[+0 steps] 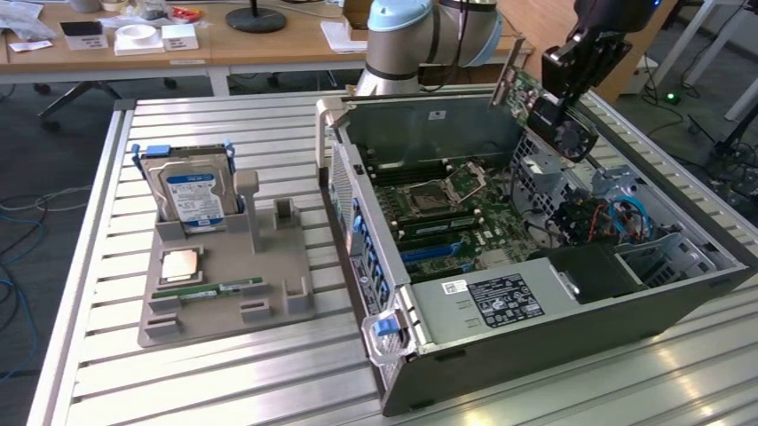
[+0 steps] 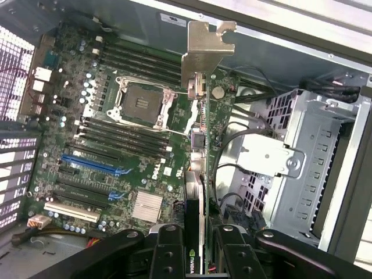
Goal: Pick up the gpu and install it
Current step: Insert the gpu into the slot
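Observation:
The gpu (image 1: 535, 105), a thin dark card with a silvery bracket at its far end and a round fan, hangs tilted over the open computer case (image 1: 616, 306). My gripper (image 1: 577, 64) is shut on its upper edge. In the wrist view the gpu (image 2: 200, 168) shows edge-on between my black fingers (image 2: 168, 256), with its bracket (image 2: 206, 43) pointing away. My gripper (image 2: 199, 258) clamps the card from both sides. Below lies the motherboard (image 2: 148, 171) with its blue slot (image 2: 96, 165); the card is well above it, touching nothing.
A grey holder (image 1: 272, 302) on the slatted table carries a hard drive (image 1: 192, 193), a processor chip (image 1: 180, 264) and a green memory stick (image 1: 211, 288). Inside the case are a metal drive cage (image 2: 314, 157), cables (image 1: 622, 213) and the power supply (image 1: 503, 297).

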Controlling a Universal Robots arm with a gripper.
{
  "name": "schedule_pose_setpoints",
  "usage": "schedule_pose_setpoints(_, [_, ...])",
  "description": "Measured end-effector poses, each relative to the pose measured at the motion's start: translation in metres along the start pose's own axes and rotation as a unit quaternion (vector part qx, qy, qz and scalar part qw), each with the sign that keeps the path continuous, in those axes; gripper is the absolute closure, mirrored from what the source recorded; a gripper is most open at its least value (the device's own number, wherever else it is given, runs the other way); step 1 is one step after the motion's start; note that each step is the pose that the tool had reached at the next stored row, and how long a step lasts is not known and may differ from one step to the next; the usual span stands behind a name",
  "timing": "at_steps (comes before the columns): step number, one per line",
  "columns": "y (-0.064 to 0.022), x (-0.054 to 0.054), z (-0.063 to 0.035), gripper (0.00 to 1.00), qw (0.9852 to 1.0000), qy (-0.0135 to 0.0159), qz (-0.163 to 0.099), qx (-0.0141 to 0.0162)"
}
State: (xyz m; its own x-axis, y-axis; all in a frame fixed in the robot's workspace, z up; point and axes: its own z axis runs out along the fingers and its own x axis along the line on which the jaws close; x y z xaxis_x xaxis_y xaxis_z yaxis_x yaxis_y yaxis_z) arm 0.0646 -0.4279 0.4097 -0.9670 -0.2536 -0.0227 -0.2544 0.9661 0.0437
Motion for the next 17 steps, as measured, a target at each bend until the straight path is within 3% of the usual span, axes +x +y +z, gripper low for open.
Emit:
schedule_pose_setpoints(12, [0.0,0.0,0.0001,0.74,0.9987,0.0022,-0.05,-0.0012])
schedule_pose_setpoints(17, [0.0,0.0,0.0001,0.74,0.9987,0.0023,-0.052,-0.0012])
